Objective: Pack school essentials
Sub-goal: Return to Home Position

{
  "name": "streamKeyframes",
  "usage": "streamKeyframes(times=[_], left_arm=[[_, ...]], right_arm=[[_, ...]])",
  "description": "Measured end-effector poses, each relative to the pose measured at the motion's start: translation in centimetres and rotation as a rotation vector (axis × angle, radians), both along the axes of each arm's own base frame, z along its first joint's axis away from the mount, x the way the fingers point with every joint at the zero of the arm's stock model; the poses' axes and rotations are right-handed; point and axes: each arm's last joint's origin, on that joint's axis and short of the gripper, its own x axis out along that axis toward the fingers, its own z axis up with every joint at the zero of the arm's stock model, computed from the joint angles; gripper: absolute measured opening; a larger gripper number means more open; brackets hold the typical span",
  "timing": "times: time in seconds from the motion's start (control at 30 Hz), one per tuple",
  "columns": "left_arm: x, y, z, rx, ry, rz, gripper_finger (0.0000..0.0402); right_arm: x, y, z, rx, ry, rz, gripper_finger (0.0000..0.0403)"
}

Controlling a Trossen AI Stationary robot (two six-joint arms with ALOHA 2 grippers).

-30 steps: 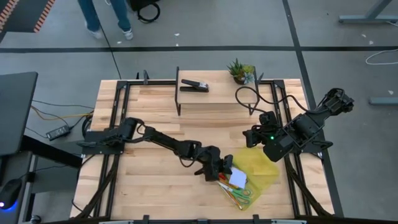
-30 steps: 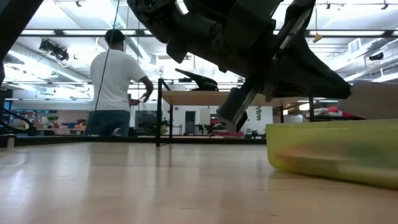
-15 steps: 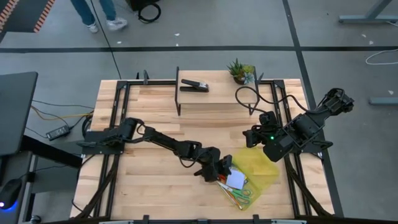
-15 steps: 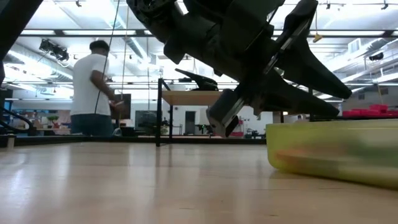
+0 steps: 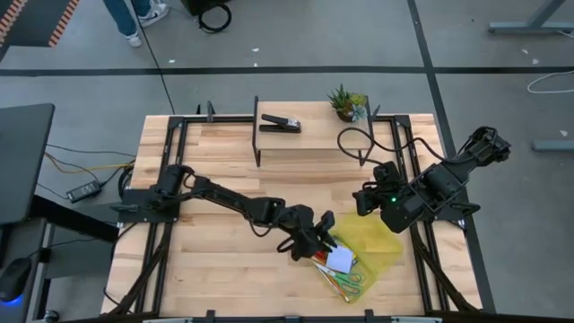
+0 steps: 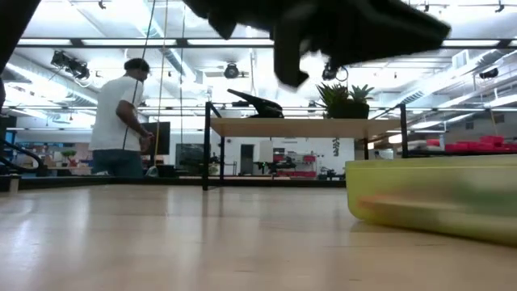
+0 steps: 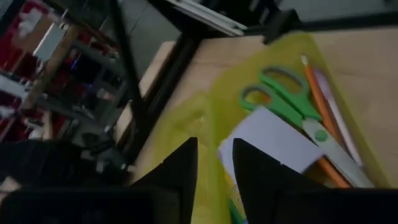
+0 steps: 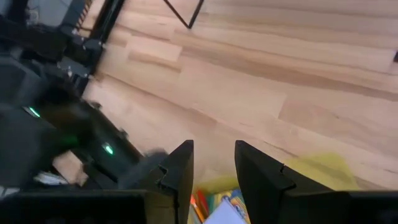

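A translucent yellow pouch (image 5: 375, 244) (image 6: 436, 198) lies flat on the table near its right near corner. In it lie the green-handled scissors (image 7: 280, 93), the pale notepad (image 7: 267, 140) (image 5: 341, 260), an orange pencil (image 7: 318, 102) and a pale pink one (image 7: 334, 112); the crayon box (image 8: 227, 200) peeks out. I cannot make out the tiny red piece. My left gripper (image 5: 319, 233) (image 7: 214, 165) hovers over the pouch's left end, open by a narrow gap. My right gripper (image 5: 362, 201) (image 8: 214, 165) hangs above the pouch's far corner, also narrowly open.
A raised wooden shelf (image 5: 305, 144) spans the far side and bears a black stapler (image 5: 281, 123) (image 6: 254, 103) and a potted plant (image 5: 347, 101) (image 6: 347, 99). Black frame rails (image 5: 175, 179) run along both sides. A person (image 6: 121, 121) stands in the room beyond the table.
My left gripper has risen from the pouch's left end; in the low view it has climbed almost out of the picture, uncovering the plant behind. The pouch has stayed put, and my left gripper has released the notepad into it. The person beyond the table has walked leftward.
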Motion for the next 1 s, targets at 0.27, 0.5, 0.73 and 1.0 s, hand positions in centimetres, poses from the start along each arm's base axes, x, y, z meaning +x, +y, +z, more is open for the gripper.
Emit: streamKeyframes(times=[0.27, 0.5, 0.73, 1.0], left_arm=[[-1.6, 0.3, 3.8, -0.078, 0.042, 0.04, 0.006], [-4.3, 1.3, 7.6, -0.229, 0.189, 0.134, 0.0018], [-7.5, 2.8, 10.8, -0.412, 0.364, 0.289, 0.0007], [-11.4, 4.0, 13.1, -0.531, 0.54, 0.486, 0.0014]], right_arm=[[-1.5, -1.0, 1.1, -0.023, -0.011, 0.064, 0.0096], [-2.6, -2.0, 1.9, -0.125, -0.052, 0.069, 0.0062], [-3.8, -3.1, 2.8, -0.265, -0.097, 0.071, 0.0038], [-5.5, -4.4, 3.7, -0.337, -0.144, 0.059, 0.0023]])
